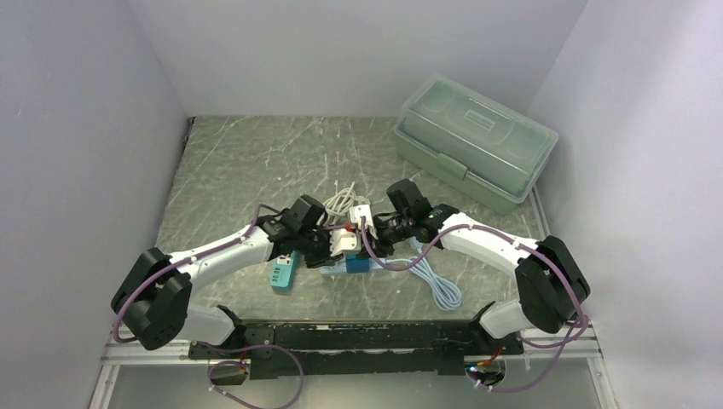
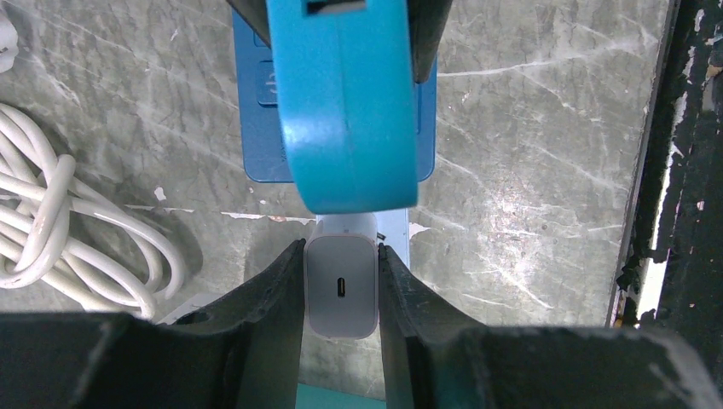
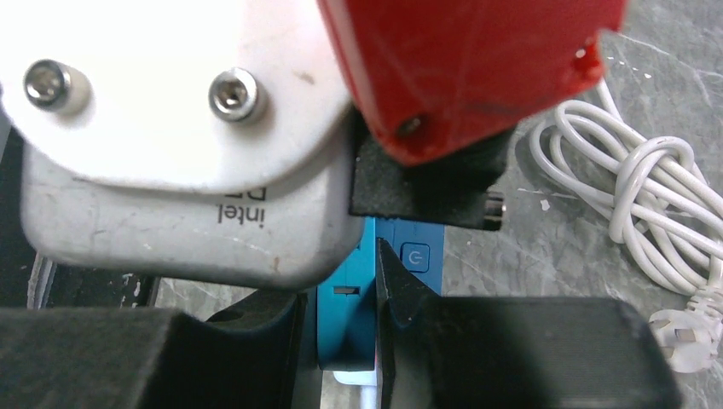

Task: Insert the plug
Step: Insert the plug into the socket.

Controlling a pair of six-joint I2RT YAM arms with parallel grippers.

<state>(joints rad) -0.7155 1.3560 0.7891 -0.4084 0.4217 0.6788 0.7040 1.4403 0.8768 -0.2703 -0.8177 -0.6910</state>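
Observation:
The plug is a white charger block (image 2: 341, 290) with a small port on its rear face. My left gripper (image 2: 341, 256) is shut on its two sides. Its front end meets the lower end of a teal socket block (image 2: 345, 111), where the joint is hidden. My right gripper (image 3: 345, 290) is shut on that teal block (image 3: 345, 319), which shows a narrow slot on its face. In the top view both grippers, left (image 1: 328, 243) and right (image 1: 377, 237), meet nose to nose at the table's middle. The left wrist camera housing (image 3: 170, 153) fills much of the right wrist view.
A flat blue device with a power button (image 3: 415, 256) lies on the table under the grippers. Coiled white cable (image 1: 341, 200) lies behind them, another pale cable (image 1: 439, 285) to the near right. A teal strip (image 1: 282, 273) lies near left. A green toolbox (image 1: 473, 141) stands back right.

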